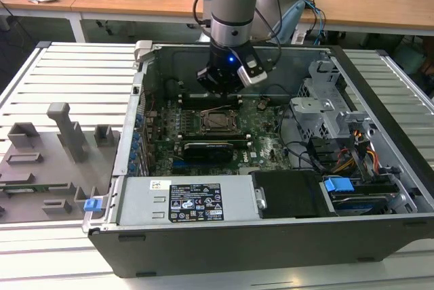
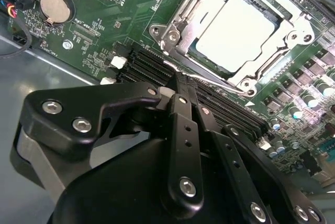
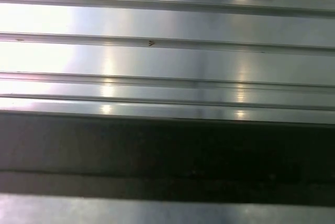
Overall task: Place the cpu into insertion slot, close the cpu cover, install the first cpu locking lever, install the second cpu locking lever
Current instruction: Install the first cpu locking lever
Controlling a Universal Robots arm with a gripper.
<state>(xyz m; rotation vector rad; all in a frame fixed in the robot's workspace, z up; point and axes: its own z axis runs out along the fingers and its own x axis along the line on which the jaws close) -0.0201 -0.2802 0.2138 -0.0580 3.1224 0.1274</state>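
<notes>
The cpu (image 2: 235, 28) lies flat in the insertion slot (image 2: 269, 20) on the green board, its pale face showing through the window of the cpu cover (image 2: 180, 12). The cover lies down over it. A thin metal locking lever (image 2: 209, 79) runs along the socket's near side. My gripper (image 2: 180, 85) is shut, and its black fingertips are right at this lever. I cannot tell whether they touch it. In the exterior view the gripper (image 1: 218, 90) hangs just behind the socket (image 1: 218, 121) inside the open case.
Long black memory slots (image 2: 152, 64) lie beside the socket, and a coin battery (image 2: 55, 7) sits further off. The case holds a power supply (image 1: 193, 200), a drive cage (image 1: 325, 110) and cables. Grey fixtures (image 1: 64, 134) stand on the ribbed table (image 3: 167, 25).
</notes>
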